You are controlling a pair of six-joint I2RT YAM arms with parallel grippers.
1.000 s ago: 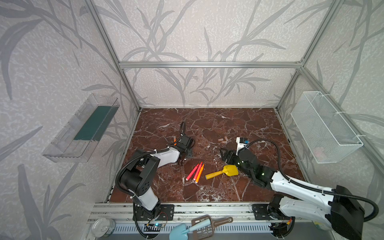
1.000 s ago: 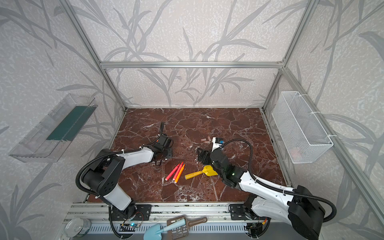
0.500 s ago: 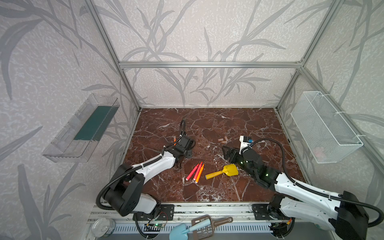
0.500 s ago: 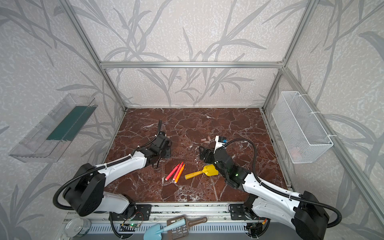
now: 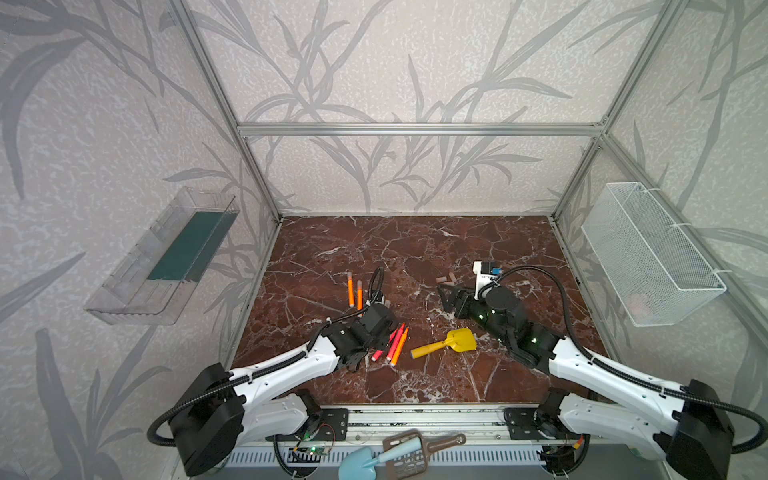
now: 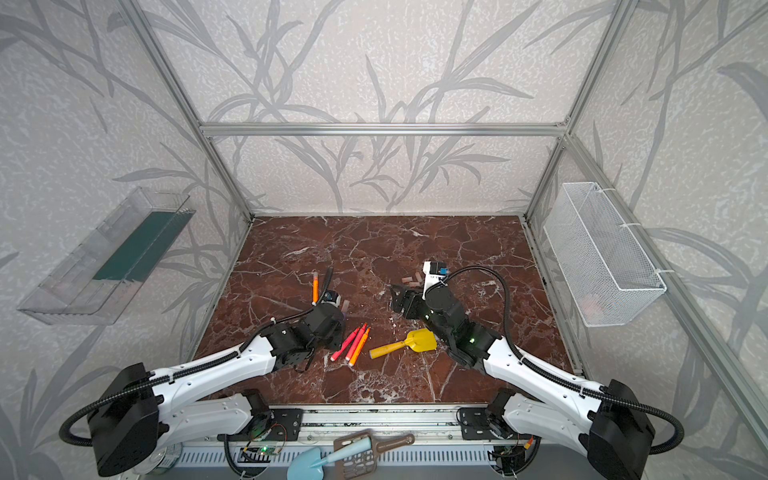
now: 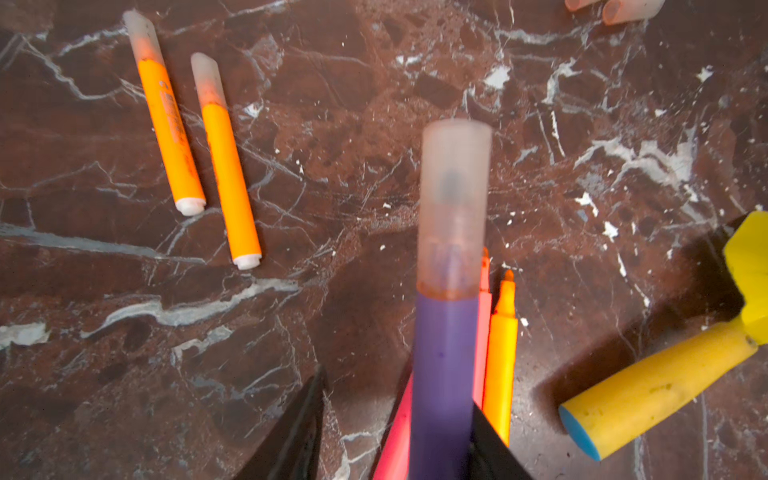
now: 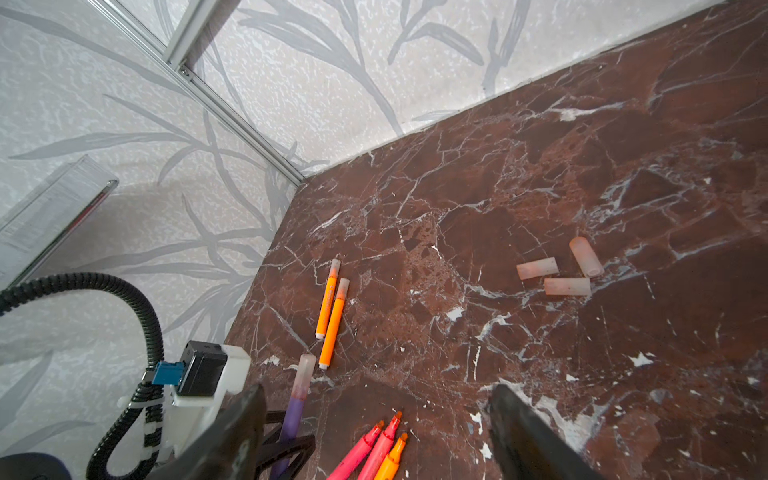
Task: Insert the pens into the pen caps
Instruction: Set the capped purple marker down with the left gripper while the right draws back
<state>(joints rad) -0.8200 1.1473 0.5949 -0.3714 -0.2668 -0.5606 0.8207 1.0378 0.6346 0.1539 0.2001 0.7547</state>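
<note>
Three bare pens (image 5: 392,344): two pinkish-red and one orange, side by side near the middle of the tabletop (image 5: 415,249), toward its front edge; long axes run front to back with a lean to the right, tips toward the back edge
Left gripper (image 7: 395,399): mine, over those pens' tail ends; jaws partly apart; the purple pen (image 7: 444,365) is held between them, up off the table
Purple pen's cap (image 7: 453,199): seated over the tip
Right gripper (image 8: 378,390): spread wide; nothing in it
Loose caps (image 8: 567,286): three, close together just beyond my right fingertips, toward the back edge; two lie across my line of reach, one slants
Relation that counts: right arm nearer the caps, left arm nearer the bare pens; a cap's mouth must meet a pen's tip along one axis
Orange pens (image 5: 354,289): two, capped, side by side, left of the middle and farther back than my left gripper
Yellow shovel (image 5: 446,343): between the arms; no part of the job
Hard to make out: purple pen's tail cut off in the left wrist view; left jaws hidden under the wrist in both top views; each loose cap's open end hard to read
</note>
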